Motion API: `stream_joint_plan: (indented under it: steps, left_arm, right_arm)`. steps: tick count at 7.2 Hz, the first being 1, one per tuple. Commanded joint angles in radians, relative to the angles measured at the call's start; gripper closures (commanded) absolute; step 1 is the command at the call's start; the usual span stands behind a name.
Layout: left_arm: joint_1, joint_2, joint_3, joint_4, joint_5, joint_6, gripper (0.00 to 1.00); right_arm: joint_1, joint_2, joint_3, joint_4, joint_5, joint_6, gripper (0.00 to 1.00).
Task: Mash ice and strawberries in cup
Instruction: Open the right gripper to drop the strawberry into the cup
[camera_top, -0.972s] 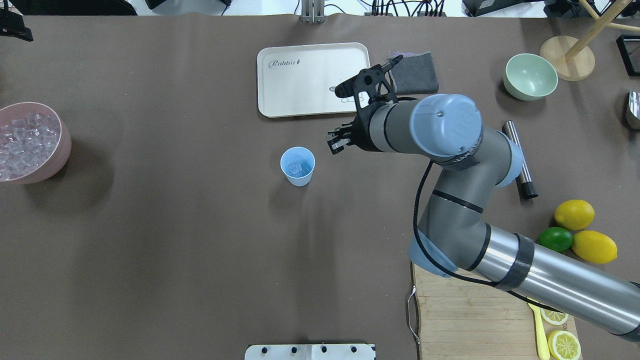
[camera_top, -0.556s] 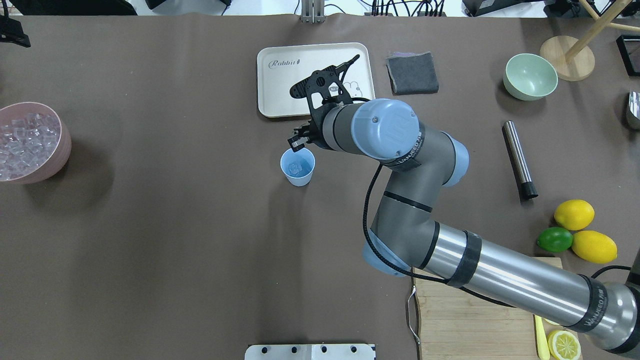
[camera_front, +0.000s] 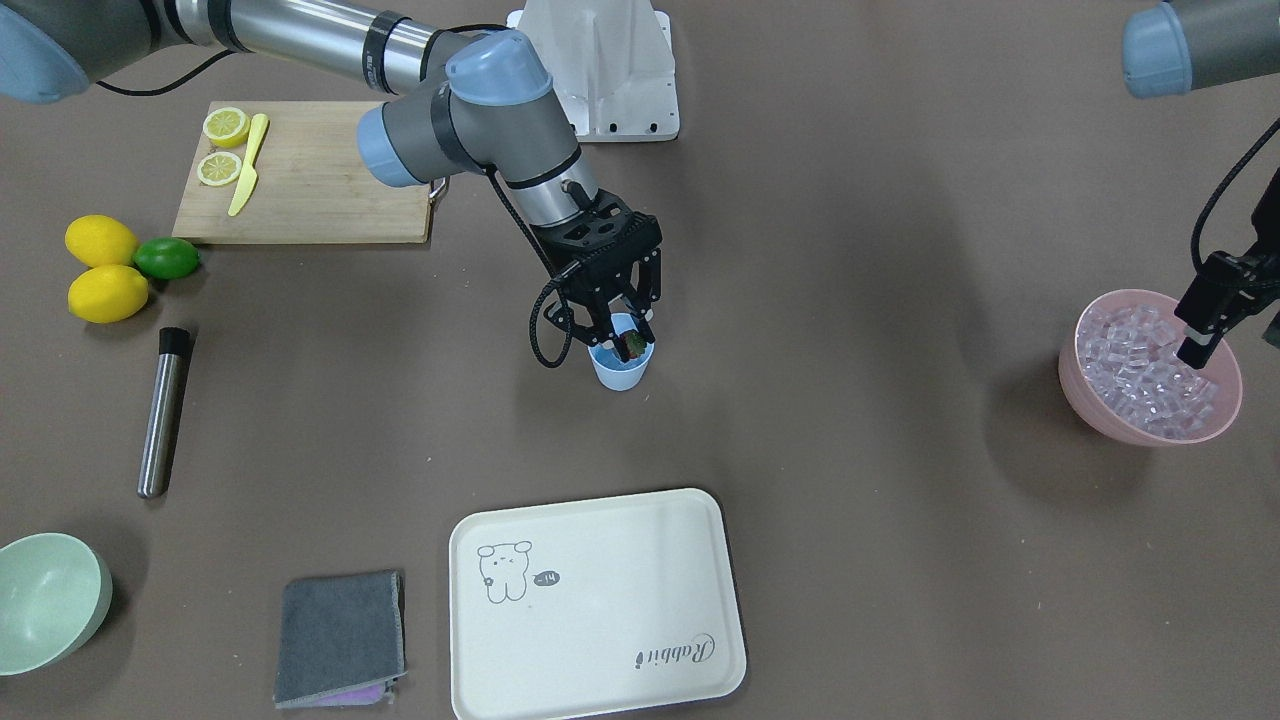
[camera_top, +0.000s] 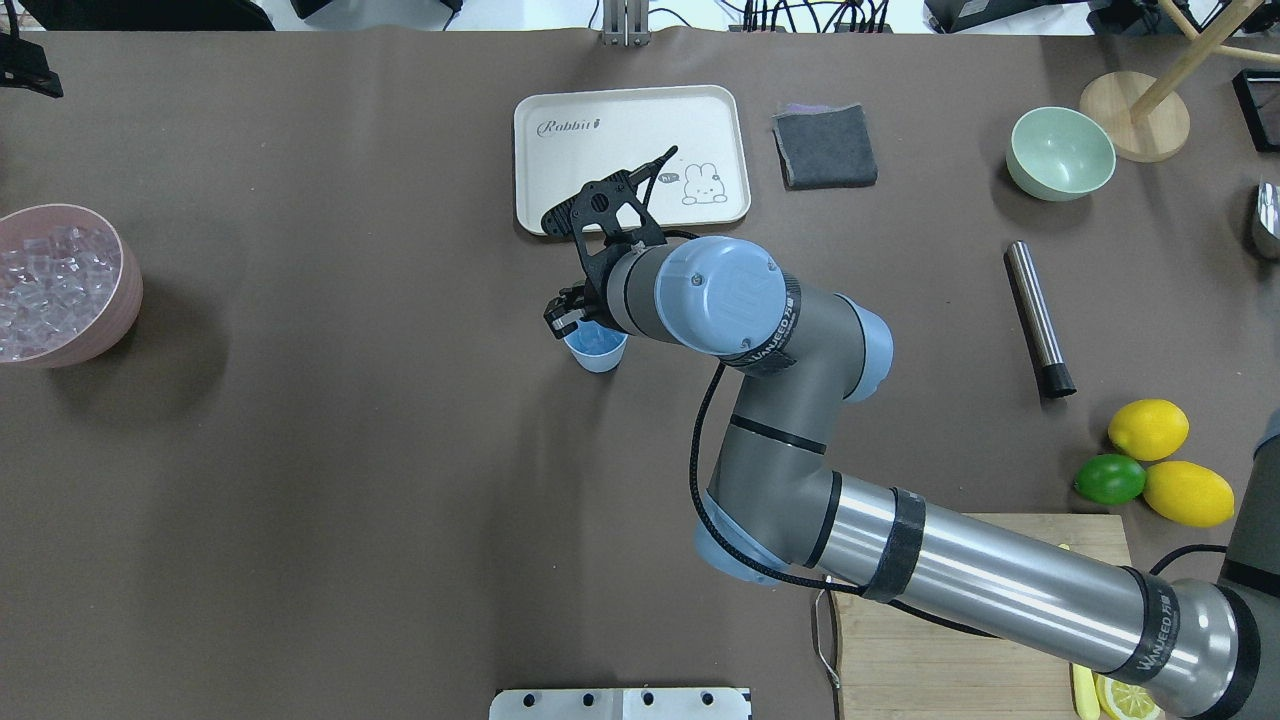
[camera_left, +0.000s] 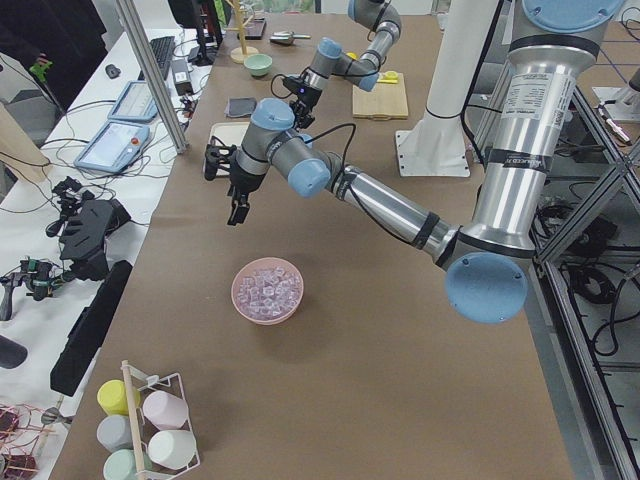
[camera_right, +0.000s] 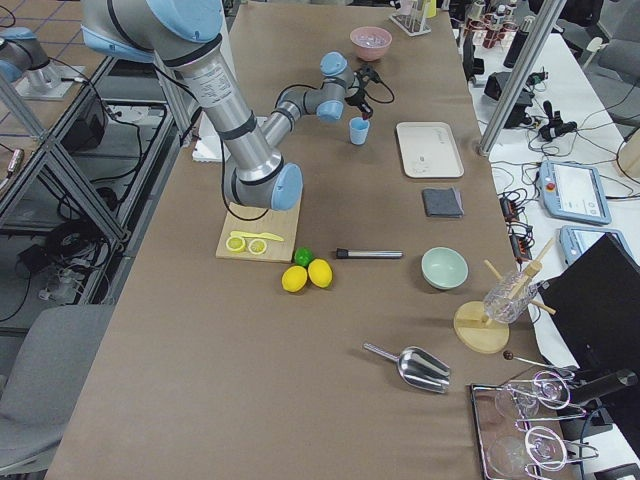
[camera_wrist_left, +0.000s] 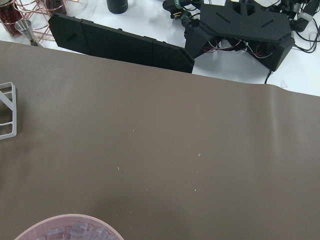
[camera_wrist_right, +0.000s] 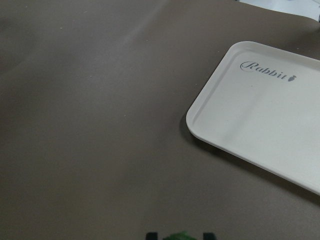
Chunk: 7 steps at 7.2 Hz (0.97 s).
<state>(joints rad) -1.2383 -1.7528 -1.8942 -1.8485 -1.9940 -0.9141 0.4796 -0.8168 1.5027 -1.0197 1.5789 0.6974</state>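
Observation:
The light-blue cup (camera_front: 621, 370) stands mid-table, also in the overhead view (camera_top: 600, 352). My right gripper (camera_front: 628, 338) hangs right over its mouth, shut on the small red strawberry (camera_front: 636, 346) with a green top; the leaves show at the bottom of the right wrist view (camera_wrist_right: 179, 235). From overhead the right gripper (camera_top: 568, 318) hides most of the cup's inside, so any ice in it is hidden. The pink bowl (camera_front: 1100, 410) holds many clear ice cubes (camera_front: 1145, 365). My left gripper (camera_front: 1235, 335) hovers near that bowl, jaws apart and empty.
A cream tray (camera_top: 620, 150), a grey cloth (camera_top: 825, 145) and a pale green bowl (camera_top: 1060, 152) lie along the far side. A steel cylinder (camera_top: 1038, 318), two lemons (camera_top: 1150, 428) and a lime (camera_top: 1110, 478) lie right. A cutting board (camera_top: 950, 650) is near right.
My right arm swung left from beside the tray to over the cup, carrying the strawberry. The gripper now covers the cup's mouth. The cup has not moved.

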Motion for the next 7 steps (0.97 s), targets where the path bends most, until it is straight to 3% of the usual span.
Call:
stream_joint_plan:
  steps: [1, 3, 4, 5, 7]
  left_arm:
    - [-0.001, 0.01, -0.008, 0.0, -0.002, 0.0, 0.02]
    - [-0.001, 0.01, -0.013, 0.0, -0.002, -0.003, 0.02]
    - [-0.001, 0.01, -0.014, 0.0, -0.002, -0.003, 0.02]
    - [-0.001, 0.01, -0.014, 0.0, -0.002, -0.003, 0.02]
    - [-0.001, 0.01, -0.017, 0.0, 0.001, -0.003, 0.02]
  right_arm:
    - [-0.016, -0.016, 0.008, 0.001, 0.003, -0.001, 1.0]
    - [-0.018, -0.015, 0.004, 0.001, 0.0, 0.001, 1.0]
    - [-0.012, -0.013, 0.002, 0.0, 0.0, 0.002, 0.59]
    - [-0.012, -0.013, 0.005, 0.001, 0.0, 0.022, 0.01]
    - [-0.013, -0.015, 0.007, -0.01, 0.003, 0.079, 0.0]
